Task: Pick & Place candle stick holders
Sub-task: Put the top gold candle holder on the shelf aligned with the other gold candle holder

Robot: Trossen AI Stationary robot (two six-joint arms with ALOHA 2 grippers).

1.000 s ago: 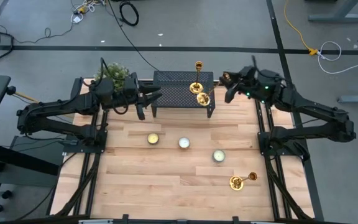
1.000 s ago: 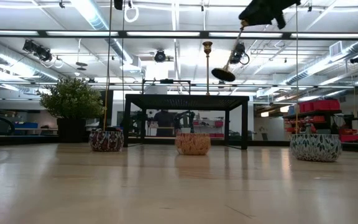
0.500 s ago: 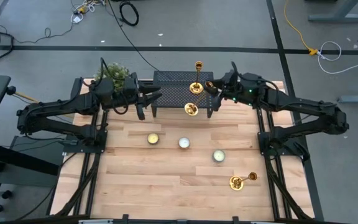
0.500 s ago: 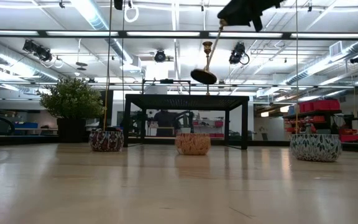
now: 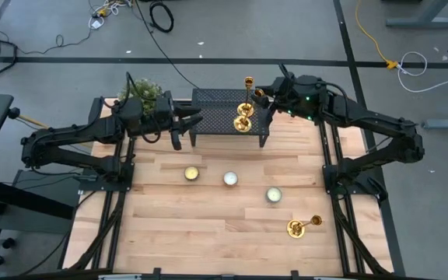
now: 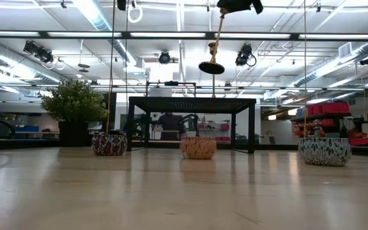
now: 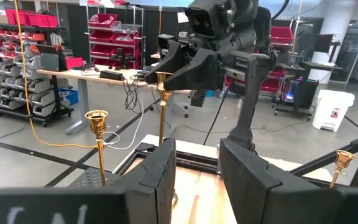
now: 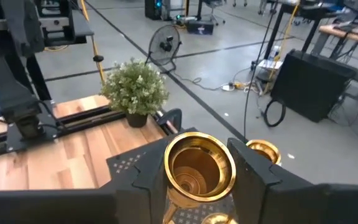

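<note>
my right gripper [image 5: 264,98] hangs a brass candlestick [image 5: 243,123] over the black mesh stand [image 5: 216,117], clamped on its cup;
it looks tilted; set down so, it may tip or knock the upright candlestick [image 5: 248,95] beside it; a third candlestick [image 5: 302,226] stands on the table; left gripper [image 5: 185,124] idles, fingers apart.

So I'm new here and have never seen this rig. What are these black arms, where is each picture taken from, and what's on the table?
These are two dark robot arms at a light wooden table. One picture looks straight down, one looks level across the tabletop, and one comes from each wrist.

The right gripper holds a shiny gold candlestick by its cup, hanging above a black mesh stand. A second gold candlestick stands upright on that stand, and a third stands upright on the table. The left gripper waits beside the stand, holding nothing.

Also on the table are three small patterned candle jars in a row and a small green potted plant.
</note>
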